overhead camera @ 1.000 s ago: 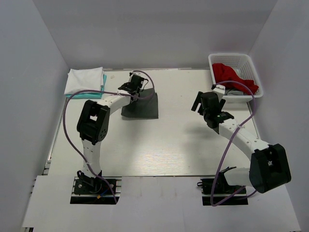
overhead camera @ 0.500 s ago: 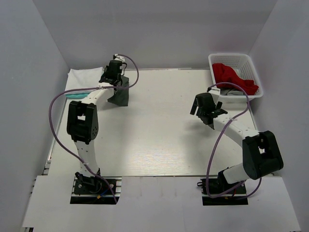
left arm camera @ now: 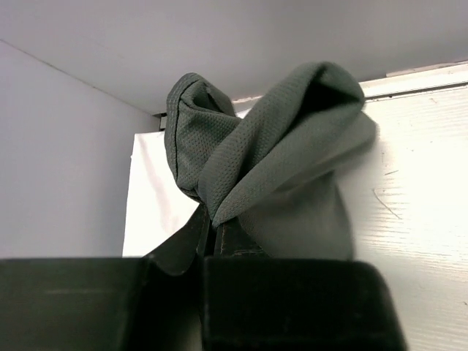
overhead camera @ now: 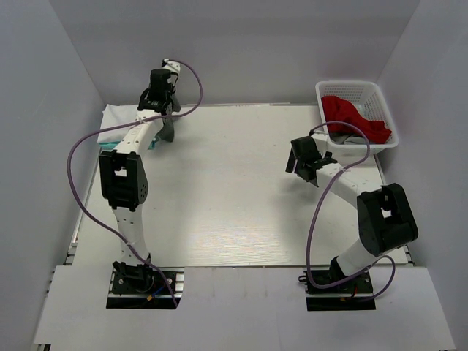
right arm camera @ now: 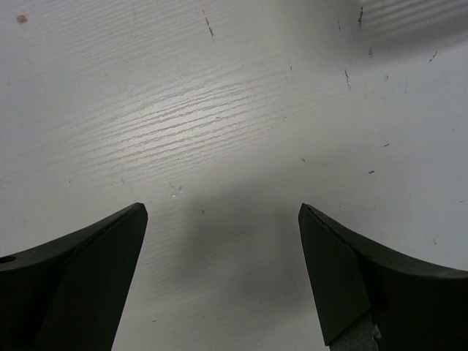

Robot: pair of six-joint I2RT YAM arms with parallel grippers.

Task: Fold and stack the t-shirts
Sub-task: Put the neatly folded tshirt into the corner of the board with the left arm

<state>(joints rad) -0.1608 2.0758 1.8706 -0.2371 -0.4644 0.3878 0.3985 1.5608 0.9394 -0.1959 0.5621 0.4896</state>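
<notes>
Teal t-shirt (overhead camera: 107,145) mostly beneath white t-shirt (overhead camera: 118,122)

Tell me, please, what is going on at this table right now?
The left gripper is shut on the dark grey t-shirt, holding it bunched up beside the folded white t-shirt at the far left corner. The right gripper is open and empty above the bare table, near the basket that holds the red t-shirt.

Readable text: none in any view.
On the dark grey t-shirt (left arm camera: 292,146): plain mesh cloth, no print.
On the red t-shirt (overhead camera: 344,113): no print showing.
On the basket (overhead camera: 347,84): no label legible.
On the arms (overhead camera: 121,183): no brand or number legible at this size.
</notes>
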